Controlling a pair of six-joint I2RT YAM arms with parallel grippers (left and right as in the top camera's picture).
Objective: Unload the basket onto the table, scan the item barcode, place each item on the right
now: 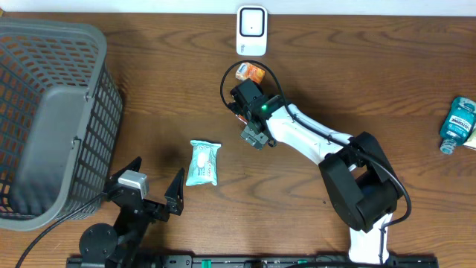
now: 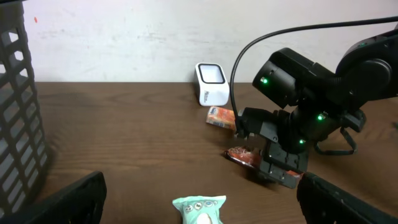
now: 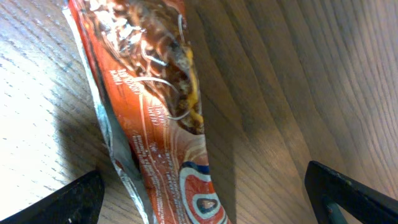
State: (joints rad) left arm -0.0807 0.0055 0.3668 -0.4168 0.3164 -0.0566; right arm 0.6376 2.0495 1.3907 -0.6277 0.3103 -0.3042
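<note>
dark wood-grain tabletop [image 1: 149, 97] under everything, with a plain pale wall [image 2: 124, 37] along the far edge. flat on that wood, directly below the right gripper [image 3: 214, 202]: the red-orange snack packet [image 3: 155, 112], lying between the two fingertips and touching neither, by the wrist view. fingers spread wide, released, grasping nothing. long axis of the packet running top to bottom in the wrist view, slightly tilted, so crossing the line from fingertip to fingertip nearly square on (a good lie for a pinch across the narrow width, judged from this view alone). no turn of the wrist called for, probably; just a straight drop and a squeeze. white scanner [image 1: 251, 30] standing beyond the claw near the far edge, with a small orange box [image 1: 251, 72] between claw and scanner. hence a lift first, then a carry forward over or around that box, barcode side toward the scanner face; barcode position not readable in these views. left gripper [image 1: 158, 177] well apart at the near left, likewise spread wide and empty, nearer to a teal wipes pack [image 1: 202, 162] than to the snack packet. the right arm's job, being right on top of the thing. grey basket [image 1: 111, 104] at far left and blue bottle [image 1: 457, 124] at far right both out of the way.
</note>
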